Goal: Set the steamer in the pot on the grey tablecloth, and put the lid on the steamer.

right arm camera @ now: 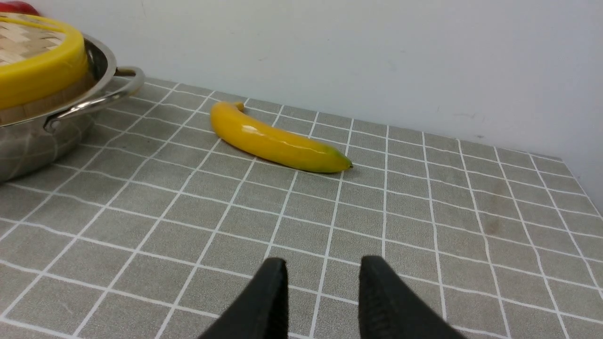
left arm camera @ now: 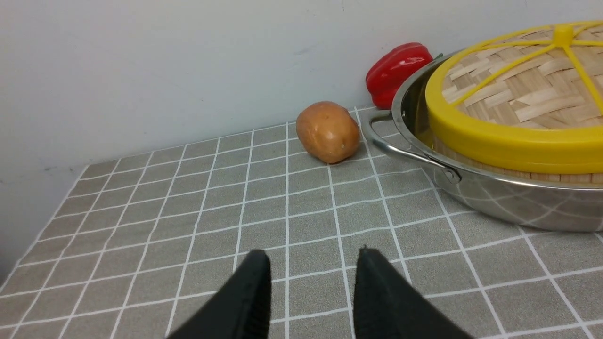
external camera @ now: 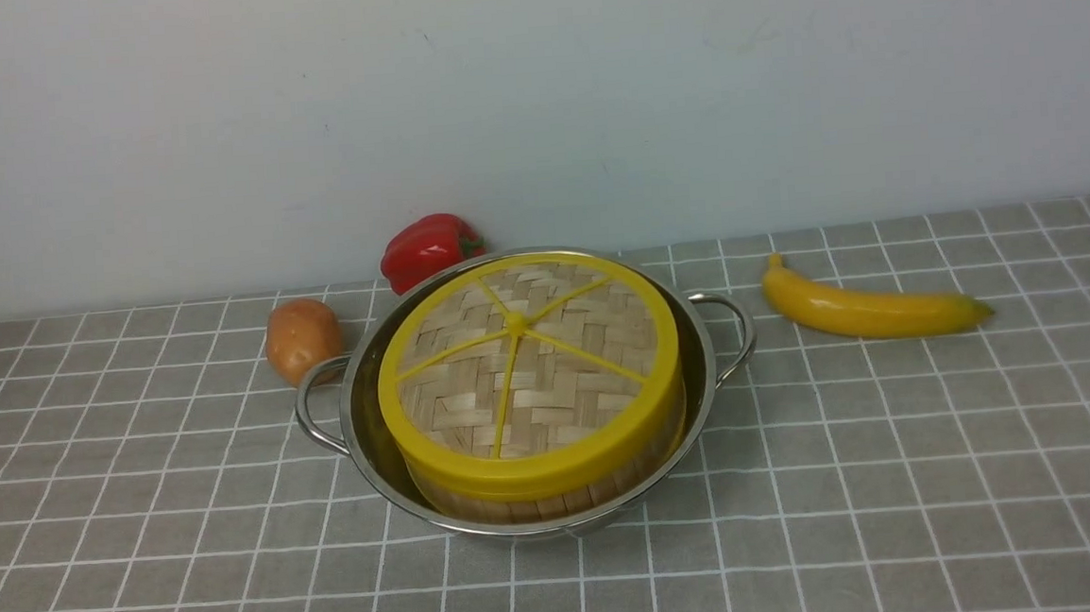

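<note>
Both pincers stand spread and empty: we see the left gripper (left arm camera: 313, 256) above bare grey tablecloth (external camera: 896, 474), well short of the pot (external camera: 369, 440), and the right gripper (right arm camera: 322, 263) likewise over cloth, apart from the banana (right arm camera: 278, 141). We find the pot resting on the tablecloth with the steamer (external camera: 538, 500) seated inside it, leaning slightly, and the lid (external camera: 525, 369) covering the steamer. A potato (external camera: 303, 338) lies just beside the pot's left handle; a red pepper (external camera: 428, 247) sits behind, near the wall.
</note>
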You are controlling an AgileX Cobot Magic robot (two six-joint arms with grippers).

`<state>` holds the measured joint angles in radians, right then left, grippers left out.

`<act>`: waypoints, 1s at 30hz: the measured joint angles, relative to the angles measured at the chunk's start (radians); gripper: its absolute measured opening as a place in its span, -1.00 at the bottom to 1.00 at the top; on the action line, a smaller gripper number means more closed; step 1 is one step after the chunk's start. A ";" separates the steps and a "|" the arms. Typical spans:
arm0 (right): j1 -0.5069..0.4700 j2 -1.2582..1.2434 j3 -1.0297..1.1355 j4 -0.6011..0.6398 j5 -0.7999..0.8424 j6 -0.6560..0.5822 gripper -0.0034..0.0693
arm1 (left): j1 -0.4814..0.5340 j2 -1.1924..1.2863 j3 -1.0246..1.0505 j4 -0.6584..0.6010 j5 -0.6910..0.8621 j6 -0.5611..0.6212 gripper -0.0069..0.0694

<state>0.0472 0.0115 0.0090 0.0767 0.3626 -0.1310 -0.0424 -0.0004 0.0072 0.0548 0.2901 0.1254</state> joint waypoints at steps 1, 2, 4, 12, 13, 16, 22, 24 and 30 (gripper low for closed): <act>0.000 0.000 0.000 0.000 0.000 0.000 -0.25 | 0.000 0.000 0.000 0.000 0.000 0.000 -0.18; 0.000 0.000 0.000 0.000 0.000 0.000 -0.25 | 0.000 0.000 0.000 0.000 0.000 0.000 -0.18; 0.000 -0.006 0.000 -0.001 0.000 0.000 -0.25 | 0.000 0.000 0.000 0.000 0.000 0.000 -0.18; 0.000 -0.007 0.000 -0.001 0.012 0.012 -0.25 | 0.000 0.000 0.000 0.000 -0.001 0.000 -0.18; 0.000 -0.007 0.000 -0.001 0.013 0.015 -0.25 | 0.000 0.000 0.000 0.000 0.000 0.000 -0.18; 0.000 -0.007 0.000 -0.001 0.013 0.017 -0.25 | 0.000 0.000 0.000 0.000 0.000 0.000 -0.18; 0.000 -0.007 0.000 -0.001 0.013 0.018 -0.25 | 0.000 0.000 0.000 0.000 0.000 0.000 -0.18; 0.000 -0.007 0.000 -0.001 0.013 0.018 -0.25 | 0.000 0.000 0.000 0.000 0.000 0.000 -0.18; 0.000 -0.007 0.000 -0.001 0.013 0.018 -0.25 | 0.000 0.000 0.000 0.000 0.000 0.000 -0.18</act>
<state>0.0472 0.0049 0.0090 0.0756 0.3753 -0.1126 -0.0424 -0.0004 0.0072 0.0552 0.2898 0.1254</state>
